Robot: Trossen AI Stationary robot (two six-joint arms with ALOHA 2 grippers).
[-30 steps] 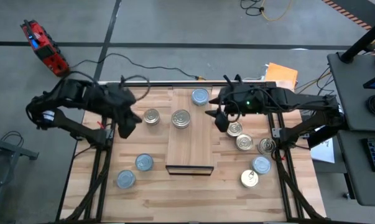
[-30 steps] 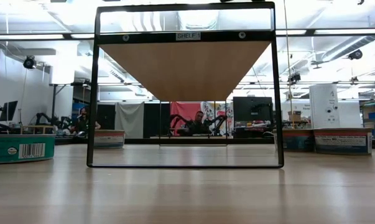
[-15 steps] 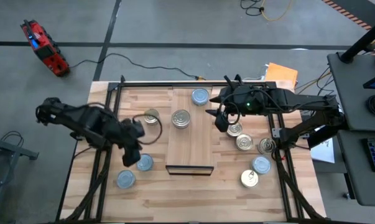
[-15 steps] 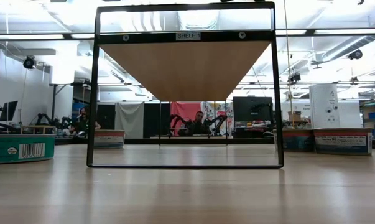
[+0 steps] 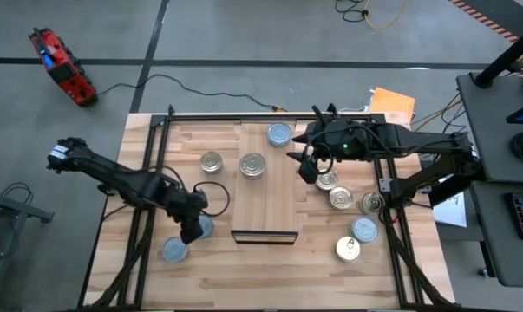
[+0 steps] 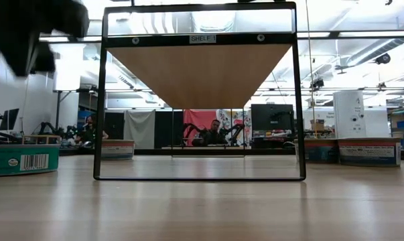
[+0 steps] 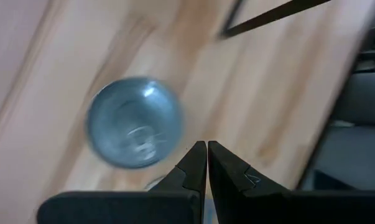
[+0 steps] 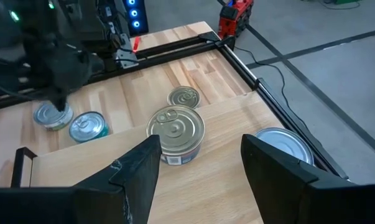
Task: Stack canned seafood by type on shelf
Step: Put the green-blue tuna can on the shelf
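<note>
- High view: two tins sit on the shelf (image 5: 265,208), a silver-topped tin (image 5: 252,165) and a blue-topped tin (image 5: 279,134); others lie scattered on the bench (image 5: 244,269).
- Tins look rigid, smooth and fairly light; I'd grip across the round wall.
- Left gripper (image 5: 192,230), fingers shut and empty, has swung from left of the shelf's middle down over a blue tin (image 7: 134,121).
- Right gripper (image 5: 306,170) hovers partly open, holding nothing, unchanged.

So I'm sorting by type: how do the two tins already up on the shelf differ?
The tin at the shelf's far end has a pale blue-grey top; the tin nearer the middle has a silver ringed top with a pull tab. The blue-grey one sits closer to the right tool. Both are short, round, upright and unstacked on the shelf.
</note>
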